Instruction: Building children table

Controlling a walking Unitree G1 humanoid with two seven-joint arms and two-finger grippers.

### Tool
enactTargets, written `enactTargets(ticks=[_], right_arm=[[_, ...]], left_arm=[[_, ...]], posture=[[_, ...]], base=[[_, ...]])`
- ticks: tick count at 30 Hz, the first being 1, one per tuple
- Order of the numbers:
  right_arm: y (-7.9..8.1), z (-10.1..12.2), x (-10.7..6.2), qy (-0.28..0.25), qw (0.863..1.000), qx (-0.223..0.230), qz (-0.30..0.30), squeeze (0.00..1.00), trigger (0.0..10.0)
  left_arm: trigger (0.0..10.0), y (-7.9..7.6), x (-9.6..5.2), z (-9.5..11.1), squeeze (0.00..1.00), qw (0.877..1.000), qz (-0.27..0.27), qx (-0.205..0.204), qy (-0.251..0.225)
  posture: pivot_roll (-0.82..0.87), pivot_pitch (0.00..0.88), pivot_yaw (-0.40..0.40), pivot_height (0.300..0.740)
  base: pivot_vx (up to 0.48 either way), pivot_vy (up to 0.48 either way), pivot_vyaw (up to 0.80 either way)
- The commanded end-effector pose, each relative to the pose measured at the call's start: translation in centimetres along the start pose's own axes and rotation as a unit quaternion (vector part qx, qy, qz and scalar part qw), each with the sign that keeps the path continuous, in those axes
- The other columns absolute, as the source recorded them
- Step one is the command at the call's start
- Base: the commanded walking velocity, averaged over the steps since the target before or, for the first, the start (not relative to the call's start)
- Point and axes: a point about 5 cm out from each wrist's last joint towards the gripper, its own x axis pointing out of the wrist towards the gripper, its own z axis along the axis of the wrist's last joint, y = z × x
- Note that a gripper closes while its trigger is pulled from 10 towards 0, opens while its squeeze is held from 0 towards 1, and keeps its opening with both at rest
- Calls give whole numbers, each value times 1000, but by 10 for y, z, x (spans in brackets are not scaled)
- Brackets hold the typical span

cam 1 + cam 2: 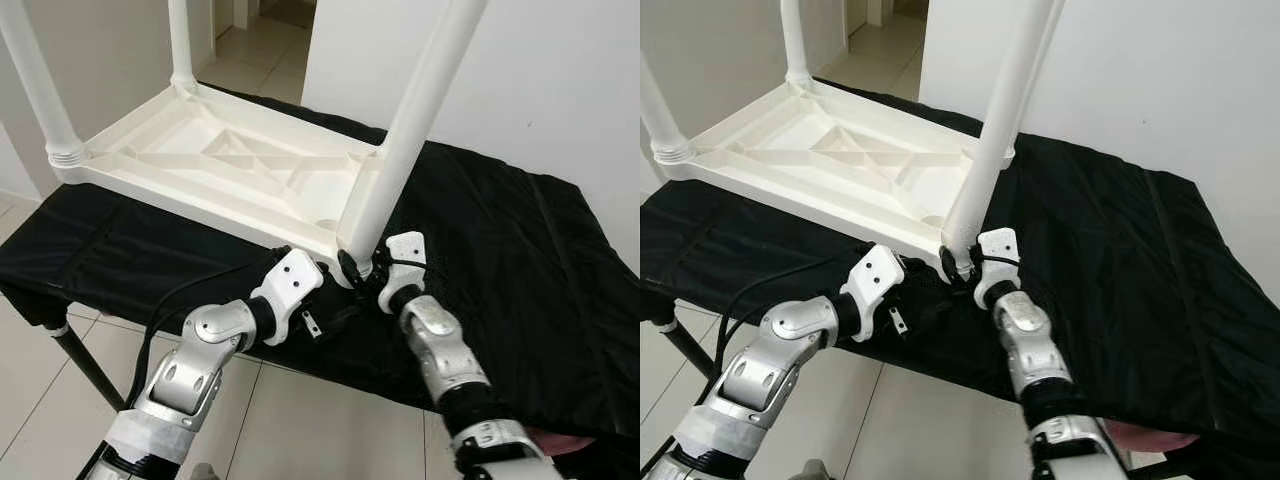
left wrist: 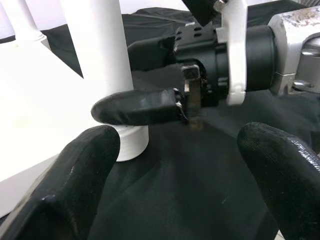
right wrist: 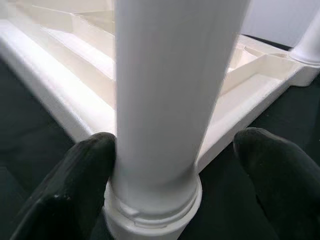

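On the black cloth (image 1: 520,260) lies the upturned table top (image 1: 215,165), legs in; the right gripper (image 3: 175,165), fingers parted, straddles the near leg (image 1: 405,130), one finger touching; the left gripper (image 2: 172,175) waits open nearby.

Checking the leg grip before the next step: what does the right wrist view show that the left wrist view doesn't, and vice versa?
Right wrist view alone: the tabletop's ribbed underside and the right gripper open, its fingers either side of the leg.
Left wrist view alone: the right gripper from outside, one finger against the leg, past the open left gripper.
Both: the white leg and black cloth.
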Motion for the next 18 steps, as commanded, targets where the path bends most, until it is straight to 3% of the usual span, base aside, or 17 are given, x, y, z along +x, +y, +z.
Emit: enactTargets(ticks=[1, 8, 18], right_arm=[[-9, 1, 0, 3, 1000, -12, 21, 0, 10000], [-15, 10, 16, 13, 995, -18, 93, 0, 10000], [5, 1, 34, 60, 988, 2, 145, 0, 10000]], left_arm=[[10000, 0, 4, 4, 0, 1000, 13, 5, -8], [10000, 4, 4, 6, 0, 1000, 15, 6, -11], [10000, 8, 2, 8, 0, 1000, 23, 11, -11]], posture=[[56, 0, -144, 740], [54, 0, -132, 740], [81, 0, -134, 740]], base=[[0, 0, 0], [0, 0, 0], [0, 0, 0]])
